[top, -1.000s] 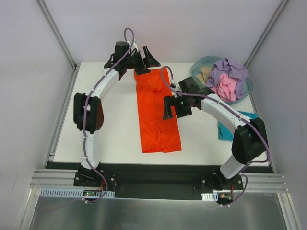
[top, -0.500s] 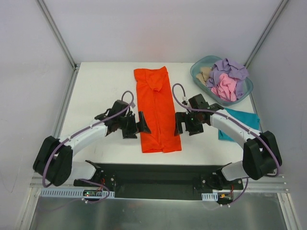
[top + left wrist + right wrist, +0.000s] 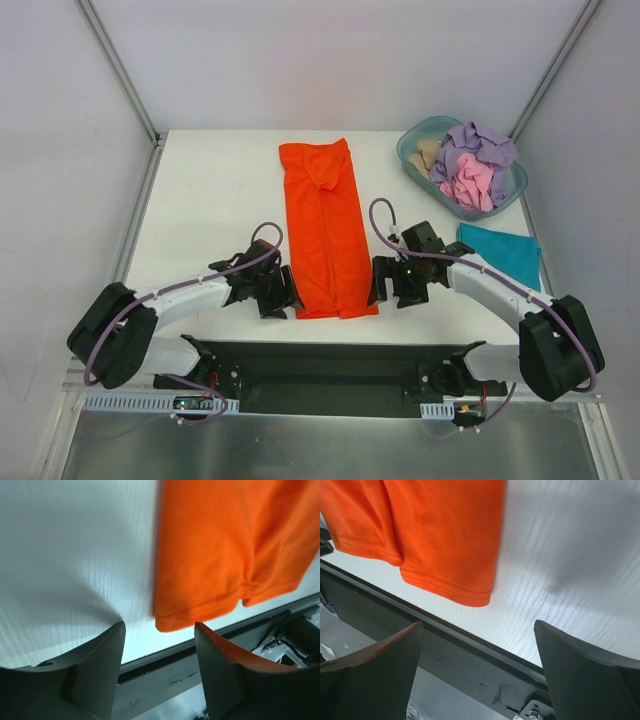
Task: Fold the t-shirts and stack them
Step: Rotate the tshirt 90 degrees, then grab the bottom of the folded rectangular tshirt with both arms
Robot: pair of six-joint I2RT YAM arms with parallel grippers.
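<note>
An orange t-shirt [image 3: 325, 235] lies folded into a long strip down the middle of the white table [image 3: 210, 200]. My left gripper [image 3: 284, 298] hangs low at the shirt's near left hem corner. In the left wrist view that gripper [image 3: 159, 630] is open, and the orange hem corner [image 3: 200, 580] lies just beyond the tips with nothing between them. My right gripper [image 3: 388, 290] is at the near right hem corner. There it [image 3: 479, 630] stands wide open, apart from the orange hem [image 3: 445, 555]. A teal t-shirt [image 3: 500, 255] lies flat at the right.
A translucent tub [image 3: 412, 145] at the back right holds lavender [image 3: 480, 140], pink [image 3: 470, 182] and beige [image 3: 428, 155] shirts. The table's near edge and a black rail [image 3: 330, 355] run just below both grippers. Grey walls close in the left and right sides.
Both arms have swung toward me, the left from the shirt's far end, the right from its middle, down to the near hem corners. The left jaws stand closer together than before.
</note>
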